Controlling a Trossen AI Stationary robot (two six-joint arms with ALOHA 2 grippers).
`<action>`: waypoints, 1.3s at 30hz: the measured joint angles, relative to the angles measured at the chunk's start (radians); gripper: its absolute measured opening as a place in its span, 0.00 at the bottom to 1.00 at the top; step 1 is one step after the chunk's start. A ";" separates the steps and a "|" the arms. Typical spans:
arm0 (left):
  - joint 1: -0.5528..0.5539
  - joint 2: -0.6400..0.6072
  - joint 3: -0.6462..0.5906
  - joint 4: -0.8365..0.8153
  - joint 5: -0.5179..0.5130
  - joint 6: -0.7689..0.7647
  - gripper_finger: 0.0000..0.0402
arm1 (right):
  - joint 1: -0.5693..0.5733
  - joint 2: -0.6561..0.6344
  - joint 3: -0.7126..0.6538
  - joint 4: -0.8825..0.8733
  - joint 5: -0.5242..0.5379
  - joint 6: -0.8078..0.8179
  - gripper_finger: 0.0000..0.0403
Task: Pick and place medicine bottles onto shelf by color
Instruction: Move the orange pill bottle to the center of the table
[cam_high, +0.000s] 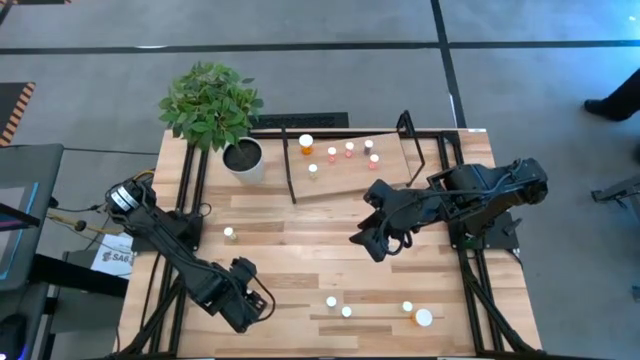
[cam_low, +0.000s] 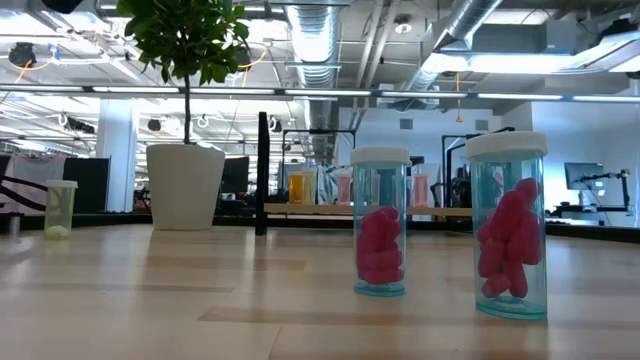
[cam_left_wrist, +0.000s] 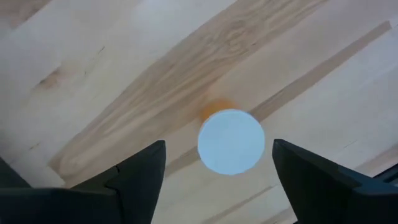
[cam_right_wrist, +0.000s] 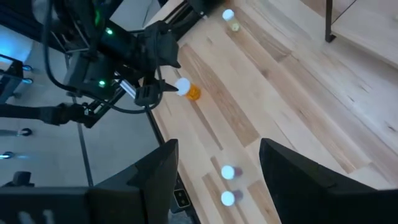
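Observation:
An orange medicine bottle (cam_left_wrist: 231, 140) with a white cap stands upright on the table near its front left corner; it also shows in the right wrist view (cam_right_wrist: 186, 89). My left gripper (cam_left_wrist: 217, 147) hangs above it, open, one finger on each side of the cap with a gap on both sides. My right gripper (cam_high: 362, 240) is open and empty over the middle of the table. The shelf (cam_high: 345, 182) stands at the far middle with several bottles on it, among them a larger orange one (cam_high: 306, 143). Two bottles of pink-red pills (cam_low: 380, 222) (cam_low: 510, 225) stand near the front edge.
A potted plant in a white pot (cam_high: 244, 160) stands at the far left beside the shelf. A pale bottle (cam_high: 229, 233) stands alone at the left. Two more bottles (cam_high: 407, 307) (cam_high: 424, 318) stand at the front right. Black frame rails run along both table sides.

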 joint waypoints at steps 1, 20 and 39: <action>0.000 0.000 -0.001 0.001 -0.002 0.001 0.71 | 0.000 0.000 0.000 0.001 0.000 0.000 0.62; 0.024 0.110 -0.003 0.071 0.034 0.027 0.70 | 0.000 0.000 0.000 0.005 0.000 0.000 0.62; 0.032 0.127 -0.002 0.087 0.062 0.024 0.47 | 0.000 0.000 0.000 0.005 0.000 0.000 0.62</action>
